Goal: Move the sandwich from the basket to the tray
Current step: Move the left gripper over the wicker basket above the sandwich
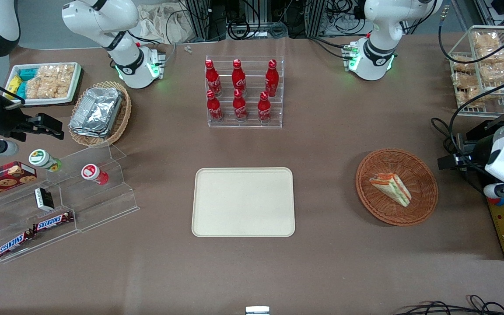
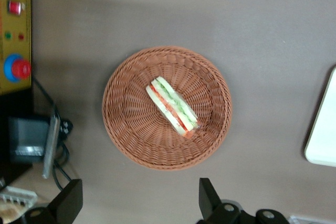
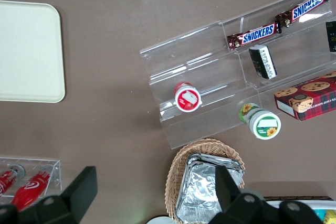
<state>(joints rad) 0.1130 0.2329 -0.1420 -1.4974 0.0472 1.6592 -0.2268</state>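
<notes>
Lying bare at the middle of the surface (image 1: 322,144), the tray (image 1: 243,202) waits; toward the working arm's end the sandwich (image 1: 391,188) rests on its side in the basket (image 1: 427,197). It looks light, soft and easily crushed, so a gentle pinch across the bread faces seems wisest. Above the basket's edge hovers the claw (image 2: 140,203), spread wide and holding nothing.

Bare table between basket (image 1: 396,187) and tray (image 1: 243,202), seemingly unobstructed.
</notes>
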